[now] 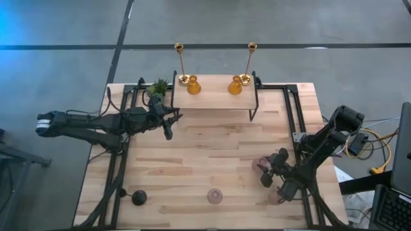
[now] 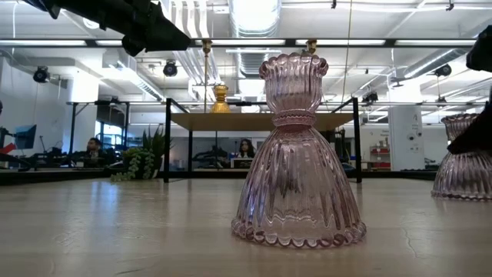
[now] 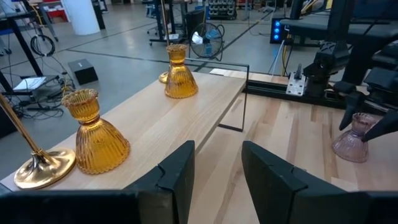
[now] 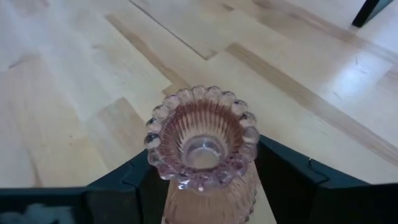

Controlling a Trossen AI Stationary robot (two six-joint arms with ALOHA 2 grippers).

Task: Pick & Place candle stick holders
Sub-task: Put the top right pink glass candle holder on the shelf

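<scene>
At the desk's [image 1: 212, 154] right near side, the right gripper [image 4: 202, 177] straddles a ribbed pink glass holder [image 4: 202, 146] with a beaded rim, fingers flanking it; actual grip unclear. Two amber glass holders [image 1: 193, 85] and two brass sticks [image 1: 180, 63] stand on the far shelf [image 1: 214, 100]. Left gripper [image 3: 217, 171] hovers part-open, empty, near the shelf. No readable writing.

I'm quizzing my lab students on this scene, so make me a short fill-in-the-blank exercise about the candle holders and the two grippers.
1. The raised shelf holds two brass sticks and two ____ glass holders.
2. The right gripper straddles a ____ glass holder.
3. The left gripper is open and holds ____.
4. Near the table's front left corner stands the ____ holder.

Missing words: amber; pink; nothing; black
</scene>
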